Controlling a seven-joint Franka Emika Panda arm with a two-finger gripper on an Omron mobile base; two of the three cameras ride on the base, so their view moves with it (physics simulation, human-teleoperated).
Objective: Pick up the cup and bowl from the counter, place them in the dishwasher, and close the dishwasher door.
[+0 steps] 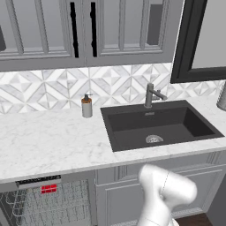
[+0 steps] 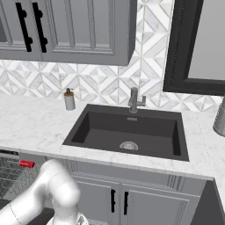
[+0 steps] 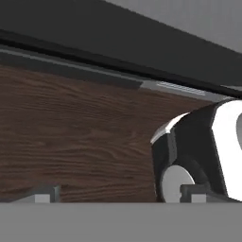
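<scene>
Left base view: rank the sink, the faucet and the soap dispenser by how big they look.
1. Sink, clearly largest.
2. Faucet and soap dispenser look about the same height; too close to rank.

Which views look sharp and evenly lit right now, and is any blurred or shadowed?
Left base view: even flat light, sharp, counter without glare. Right base view: equally sharp, sink interior dark but readable. Hand view: soft, slightly blurred wood floor, dark band across the top.

The white arm [image 1: 165, 194] folds low at the near edge, elbow up, and the pincer [image 3: 118, 196] points downward with its jaws spread wide.
</scene>
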